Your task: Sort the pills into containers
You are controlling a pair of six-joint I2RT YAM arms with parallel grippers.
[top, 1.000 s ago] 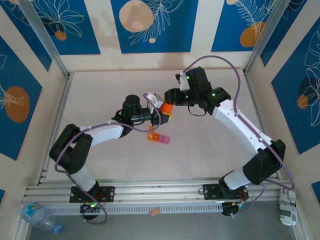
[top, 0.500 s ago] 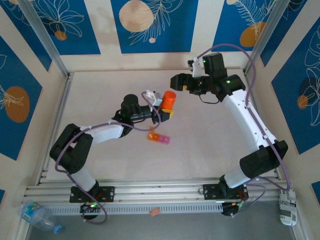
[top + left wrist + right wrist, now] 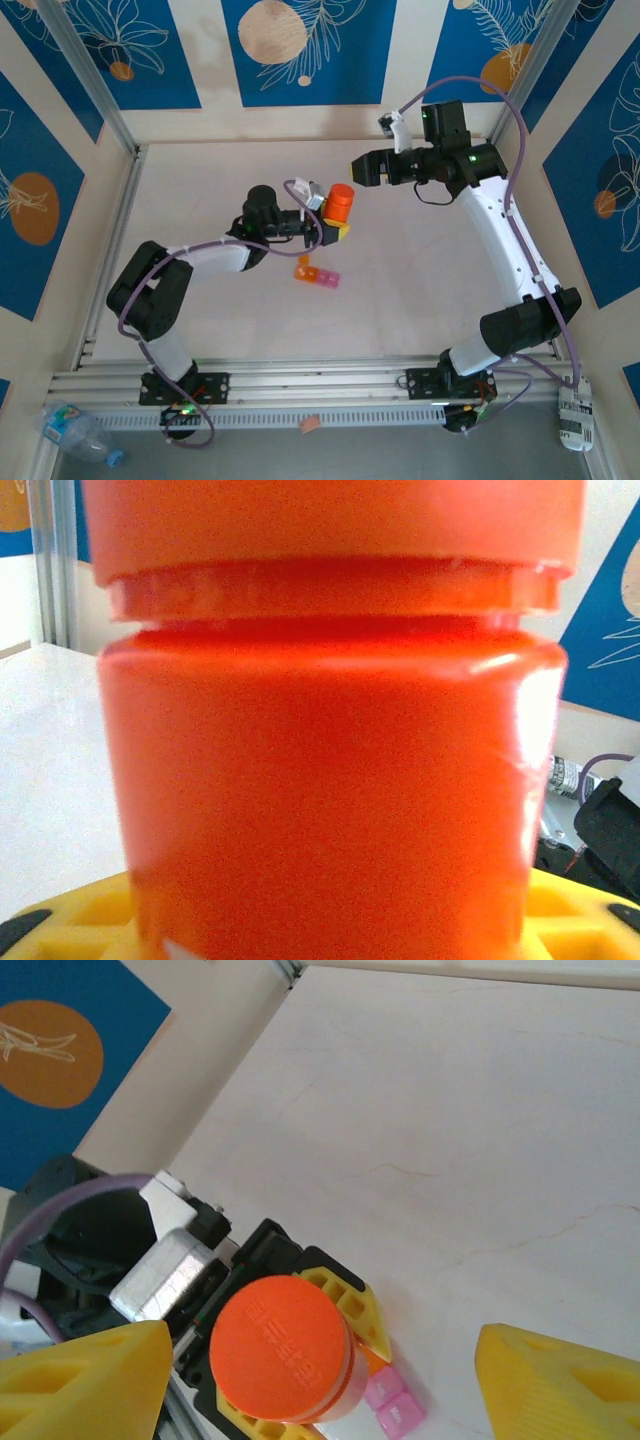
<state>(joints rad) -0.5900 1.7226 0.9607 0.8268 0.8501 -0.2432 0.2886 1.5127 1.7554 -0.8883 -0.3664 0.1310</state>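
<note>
Three joined containers (image 3: pixel 317 274) near bottle (image 3: pixel 340 203)

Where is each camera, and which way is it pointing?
Top: fixed above and behind the arms, looking down on the table; both arms show, left hand holding the orange bottle.
Left wrist: on the left arm, facing the bottle close up; yellow left fingers at the bottom.
Right wrist: on the right arm, looking down on the bottle's cap; yellow right fingers in both lower corners.
Shared: all see the bottle.
</note>
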